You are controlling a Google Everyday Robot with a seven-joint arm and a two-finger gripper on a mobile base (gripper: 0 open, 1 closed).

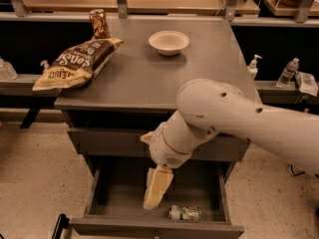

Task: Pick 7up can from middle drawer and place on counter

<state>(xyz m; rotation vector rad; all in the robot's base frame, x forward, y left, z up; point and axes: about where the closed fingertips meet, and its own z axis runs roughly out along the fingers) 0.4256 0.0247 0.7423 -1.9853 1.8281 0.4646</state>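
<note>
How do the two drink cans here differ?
The small silver-white can with green print lies on its side in the open grey metal drawer; the brown-copper can stands upright on the grey metal cabinet top. The robot's pale claw hangs near the silver one only. Both are small.

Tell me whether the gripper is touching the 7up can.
Apart. The camera view shows the gripper hanging over the middle drawer, with a strip of bare drawer bottom between it and the 7up can.

A: The counter [149, 78] is dull grey metal, and the middle drawer [119, 195] too?
B: Yes, both matt. The 7up can [185, 213] shines. The gripper [151, 202], lower centre of the frame, looks like smooth cream plastic; the chip bag [75, 63] is glossy.
</note>
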